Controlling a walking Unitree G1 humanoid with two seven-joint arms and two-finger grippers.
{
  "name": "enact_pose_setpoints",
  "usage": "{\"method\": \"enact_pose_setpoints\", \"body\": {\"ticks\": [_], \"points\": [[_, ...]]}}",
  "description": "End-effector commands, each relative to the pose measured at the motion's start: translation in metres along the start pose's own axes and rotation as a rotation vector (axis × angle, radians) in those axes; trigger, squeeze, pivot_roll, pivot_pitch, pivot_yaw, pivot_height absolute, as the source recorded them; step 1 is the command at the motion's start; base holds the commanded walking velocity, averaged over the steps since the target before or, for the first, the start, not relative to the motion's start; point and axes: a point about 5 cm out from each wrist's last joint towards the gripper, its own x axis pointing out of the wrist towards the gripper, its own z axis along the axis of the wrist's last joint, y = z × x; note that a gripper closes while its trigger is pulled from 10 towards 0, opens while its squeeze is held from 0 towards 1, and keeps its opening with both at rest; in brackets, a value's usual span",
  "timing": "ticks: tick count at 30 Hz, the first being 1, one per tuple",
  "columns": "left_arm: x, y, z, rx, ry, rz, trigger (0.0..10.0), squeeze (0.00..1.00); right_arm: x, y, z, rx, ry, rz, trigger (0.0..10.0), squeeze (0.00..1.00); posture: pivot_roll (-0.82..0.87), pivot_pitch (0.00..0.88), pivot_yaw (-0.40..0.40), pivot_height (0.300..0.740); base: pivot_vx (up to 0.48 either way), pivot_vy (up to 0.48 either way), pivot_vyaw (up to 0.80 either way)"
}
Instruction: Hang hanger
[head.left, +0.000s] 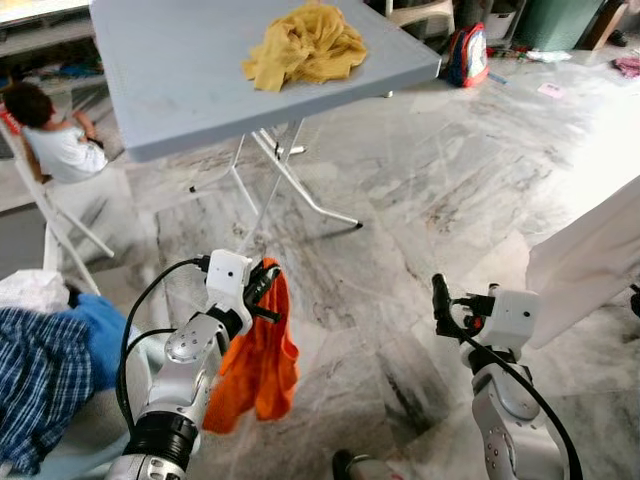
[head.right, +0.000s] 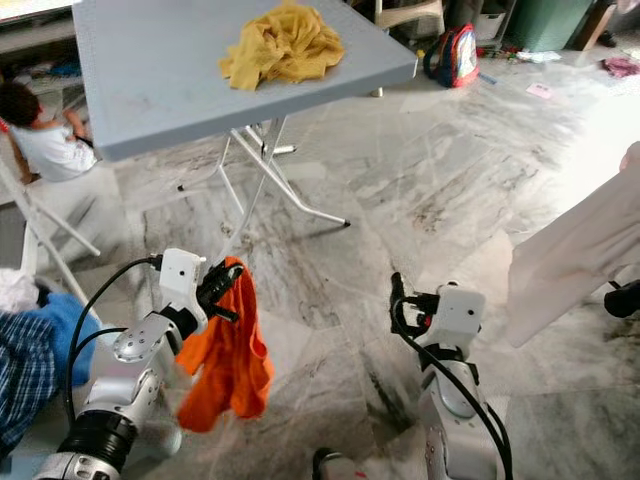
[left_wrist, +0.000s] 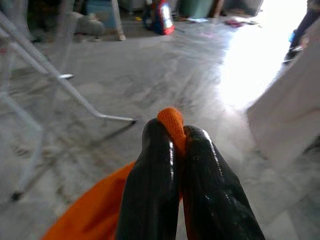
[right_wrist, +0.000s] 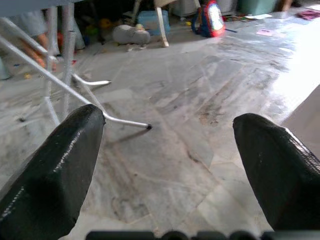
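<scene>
The left gripper (head.left: 262, 290) is pinching an orange cloth (head.left: 258, 370) between its two black fingers (left_wrist: 152, 185), which are pressing together on a fold of the fabric; the rest of the cloth is hanging down below the claw over the marble floor (head.left: 420, 200). Level with it and well apart on the other side, the right gripper (right_wrist: 167, 150) is hovering with its fingers spread wide, nothing lying between them. Just beyond the right claw's outer side a white garment (head.left: 590, 260) is draping down. To the outer side of the left arm, a heap of blue and checked clothes (head.left: 45, 360) is lying. Ahead of both claws a grey folding table (head.left: 170, 70) is standing, with a crumpled yellow cloth (head.left: 305, 45) resting on its top. Past the table's left side a person (head.left: 50, 135) is sitting by a white chair. Farther off, a red backpack (head.left: 468, 55) is sitting on the floor. No hanger can be made out.
</scene>
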Motion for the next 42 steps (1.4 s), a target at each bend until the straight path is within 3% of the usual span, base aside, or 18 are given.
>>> {"method": "enact_pose_setpoints", "body": {"ticks": [1,6,18,32,42], "points": [[-0.003,-0.007,-0.004,0.008,-0.001,-0.037,10.0,0.00,0.000,0.001,0.004,-0.002,-0.011,0.001,10.0,0.00,-0.12,0.164,0.011,0.740,0.277,0.000,-0.80],[-0.004,-0.020,-0.011,-0.009,0.008,-0.076,10.0,0.00,-0.001,0.001,0.003,0.001,-0.007,0.000,10.0,0.00,-0.12,0.161,0.010,0.740,0.293,0.000,-0.80],[-0.003,-0.027,-0.018,-0.014,0.028,-0.097,10.0,0.00,0.002,0.003,0.000,0.003,0.004,0.003,10.0,0.00,-0.12,0.106,0.003,0.740,0.290,0.000,-0.80],[-0.005,-0.022,-0.031,-0.003,0.096,-0.105,10.0,0.00,-0.002,-0.002,-0.021,0.016,0.078,-0.018,10.0,0.00,-0.11,0.037,0.012,0.740,0.155,0.000,-0.80],[-0.004,-0.020,-0.029,-0.037,0.059,-0.052,10.0,0.00,0.003,-0.007,-0.016,0.020,0.036,-0.048,10.0,0.00,-0.11,0.077,0.021,0.740,0.000,0.000,-0.39]]}}
